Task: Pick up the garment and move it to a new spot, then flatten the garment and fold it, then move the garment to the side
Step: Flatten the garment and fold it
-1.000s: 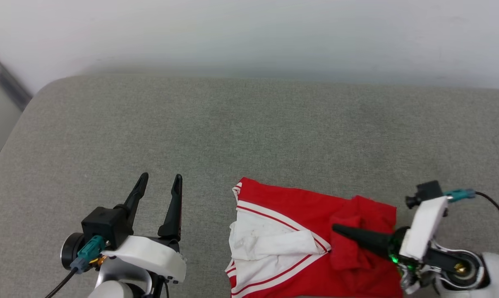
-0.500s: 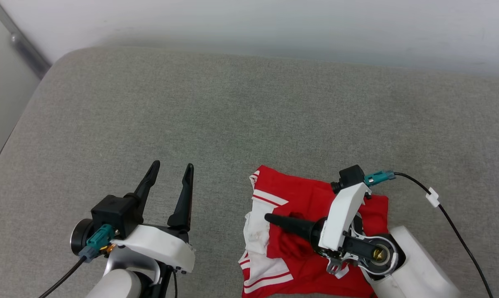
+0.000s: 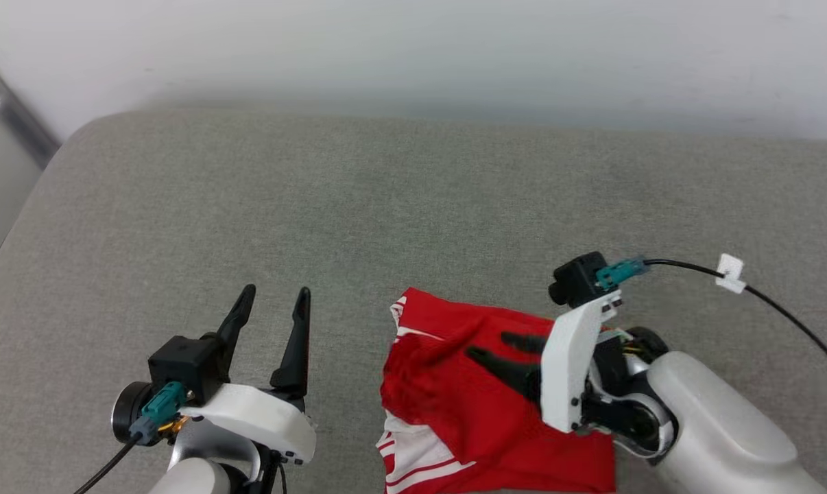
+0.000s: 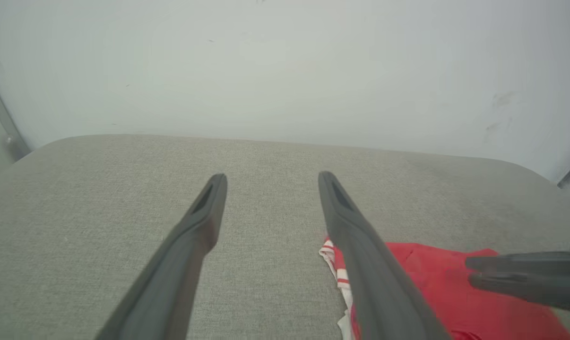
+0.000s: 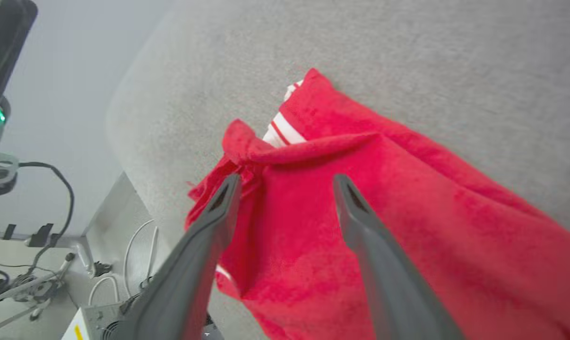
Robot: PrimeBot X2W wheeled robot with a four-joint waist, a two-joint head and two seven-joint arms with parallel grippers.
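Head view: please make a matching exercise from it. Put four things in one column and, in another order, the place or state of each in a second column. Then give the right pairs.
Column A
1. left gripper
2. right gripper
3. garment
4. cable

Column B
a. mostly folded flat, red with white stripe trim, lying on the grey surface
b. open, fingers above the red fabric
c. black, leading off towards the right edge of the view
d. open, fingers above bare grey surface, beside the red fabric

Pairs: 1-d, 2-b, 3-a, 4-c
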